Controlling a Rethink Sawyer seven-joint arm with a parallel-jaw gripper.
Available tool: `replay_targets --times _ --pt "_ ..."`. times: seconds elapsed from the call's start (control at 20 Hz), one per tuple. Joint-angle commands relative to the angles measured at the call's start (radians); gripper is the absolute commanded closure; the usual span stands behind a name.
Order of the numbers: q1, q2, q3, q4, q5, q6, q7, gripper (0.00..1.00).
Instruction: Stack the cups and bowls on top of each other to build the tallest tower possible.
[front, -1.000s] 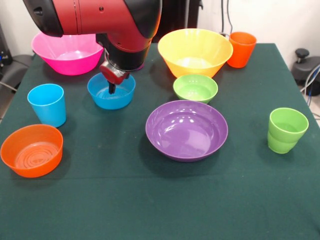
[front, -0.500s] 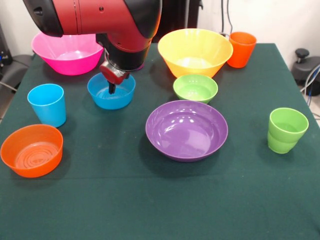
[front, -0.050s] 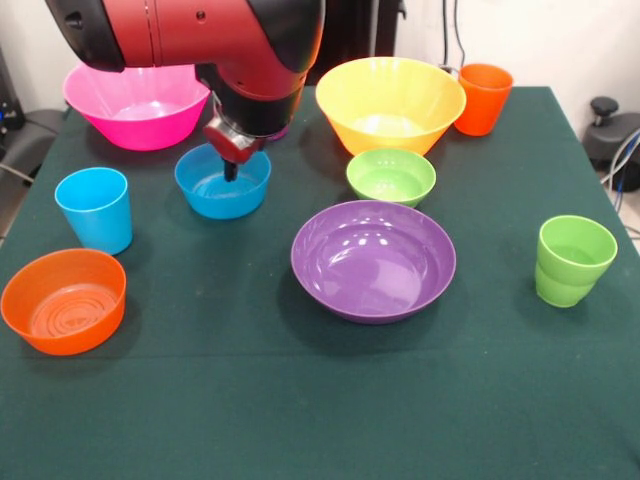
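Note:
My gripper (front, -0.050s: 231, 170) hangs under the red and black arm, its dark tip shut and empty, just above the inside of the small blue bowl (front, -0.050s: 212, 192). To the left stand a sky blue cup (front, -0.050s: 95, 208) and a small orange bowl (front, -0.050s: 63, 300). Behind them is the large pink bowl (front, -0.050s: 130, 110). The large yellow-orange bowl (front, -0.050s: 390, 100) and an orange cup (front, -0.050s: 483, 98) sit at the back. A small green bowl (front, -0.050s: 390, 177) stands behind the wide purple bowl (front, -0.050s: 372, 260). At the right stands a lime green cup (front, -0.050s: 573, 260). Nothing is stacked.
The dark green table cloth (front, -0.050s: 300, 400) is bare along the near side. The arm's bulky body hides the table between the pink and yellow-orange bowls.
The gripper tip has risen a little out of the blue bowl and shifted slightly right. The bowls and cups have not moved.

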Motion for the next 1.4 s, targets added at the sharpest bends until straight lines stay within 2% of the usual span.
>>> replay_targets --times 0.05,0.15,0.25,0.4,0.5,0.65,0.75,0.95,1.1,1.3,1.4 --pt "0.009 -0.038 0.106 -0.049 0.137 0.024 -0.158 0.0" --pt "0.043 -0.041 0.09 -0.091 0.111 0.003 -0.141 0.0" --pt "0.046 -0.03 0.1 -0.11 0.134 -0.03 -0.124 0.0" --pt "0.021 -0.023 0.138 -0.069 0.167 -0.15 -0.097 0.0" --pt "0.022 -0.043 0.139 -0.042 0.17 -0.178 -0.067 0.0" --pt "0.042 -0.073 0.129 -0.042 0.189 -0.154 -0.028 0.0" --pt "0.065 -0.088 0.111 -0.059 0.198 -0.104 -0.022 0.0" --pt "0.07 -0.055 0.082 -0.076 0.193 -0.096 -0.042 0.0" --pt "0.074 -0.026 0.085 -0.055 0.228 -0.202 0.057 0.0" --pt "0.161 0.021 0.035 -0.137 0.227 -0.179 0.161 0.0" --pt "0.18 0.033 0.018 -0.158 0.231 -0.171 0.177 0.0"
